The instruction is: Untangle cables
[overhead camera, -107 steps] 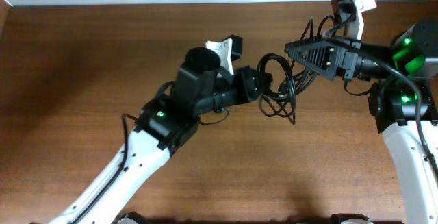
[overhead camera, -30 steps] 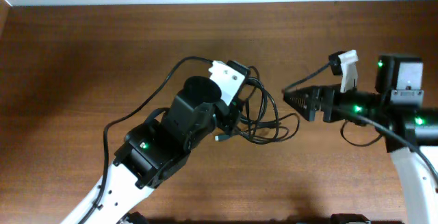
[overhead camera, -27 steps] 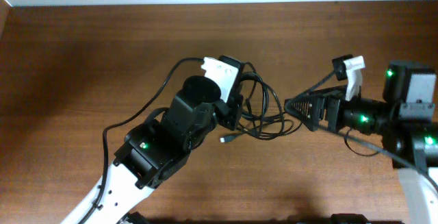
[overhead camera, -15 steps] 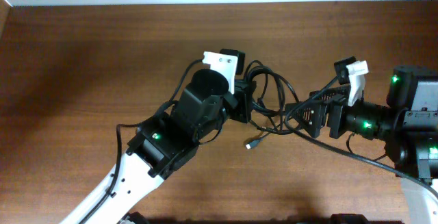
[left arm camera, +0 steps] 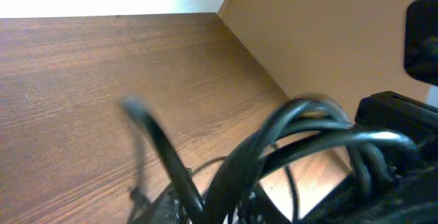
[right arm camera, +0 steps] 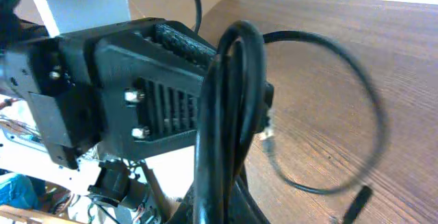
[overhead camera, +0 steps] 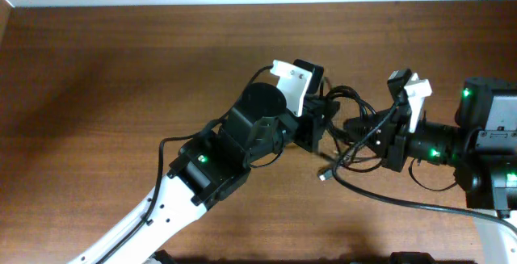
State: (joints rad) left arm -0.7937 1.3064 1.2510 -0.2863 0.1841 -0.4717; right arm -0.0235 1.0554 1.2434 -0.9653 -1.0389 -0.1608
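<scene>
Cables (overhead camera: 349, 127) hang in a black knot right of the table's (overhead camera: 121, 78) middle, caught between the two arms and lifted off the wood. The left pincer (overhead camera: 321, 128) reaches in from the near left and presses into the left side of the knot. Its fingers are hidden behind its own body from overhead, and in its wrist view blurred loops cross right in front of the lens, so I cannot tell whether it is apart or together. The right pincer (overhead camera: 378, 135) comes in from the right and meets the knot's other side. In its wrist view several strands rise tight together from the bottom middle, where its fingers would meet, so it looks clamped on the cables; the fingertips just show at the bottom edge. Just beyond those strands stands the dark ribbed body of the left pincer. One loose plug (overhead camera: 323, 175) dangles on the near side of the knot, and one strand (overhead camera: 404, 203) trails off toward the near right.
</scene>
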